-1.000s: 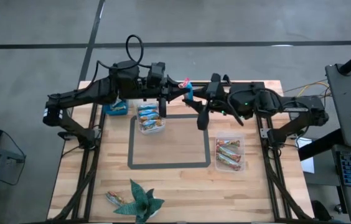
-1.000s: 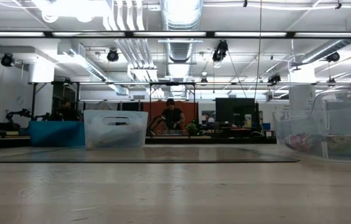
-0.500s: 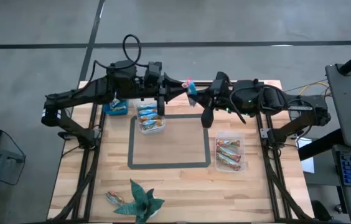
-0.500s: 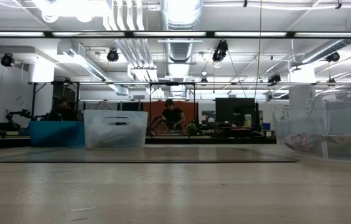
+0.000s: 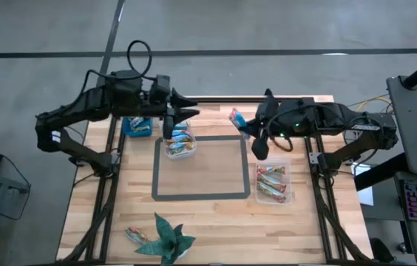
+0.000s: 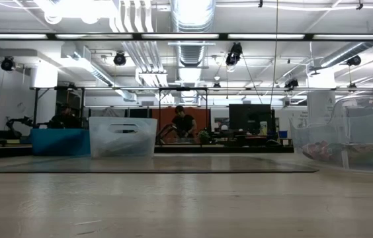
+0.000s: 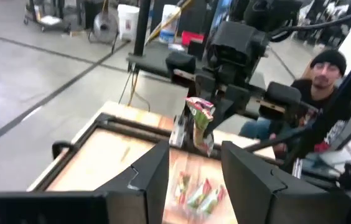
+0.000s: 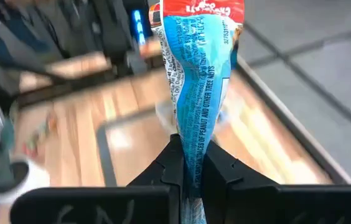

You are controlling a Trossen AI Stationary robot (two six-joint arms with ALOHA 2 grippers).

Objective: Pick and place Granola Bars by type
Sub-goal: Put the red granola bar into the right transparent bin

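Note:
My right gripper (image 5: pixel 245 125) (image 8: pixel 192 169) is shut on one granola bar (image 5: pixel 236 118) (image 8: pixel 195 74), blue with a red end, high above the table's far middle. My left gripper (image 5: pixel 191 113) (image 7: pixel 194 171) hangs open over the left clear tub (image 5: pixel 179 140), facing the bar (image 7: pixel 199 119) from a short way off. That tub holds several bars. The right clear tub (image 5: pixel 273 182) holds several brown and red bars. One more bar (image 5: pixel 136 235) lies on the table near its near-left corner. Neither gripper shows in the low view. My right gripper pinches the bar between its two fingers at one end of the wrapper (image 8: pixel 191 158). The fingers come roughly level from the table's right. The bar is lifted clear and sticks out past the fingertips, its red end (image 8: pixel 203 9) free.
A dark tape rectangle (image 5: pixel 201 196) marks the table's middle. A blue box (image 5: pixel 136 127) stands at the far left. A green plant in a white pot stands at the near edge. People and shop gear show beyond the table.
Both grippers met at the bar over the table's far middle. My left gripper has since drawn back toward the table's left, away from the bar. My right gripper has taken the bar over from the left one and carried it a little toward the right and the near side.

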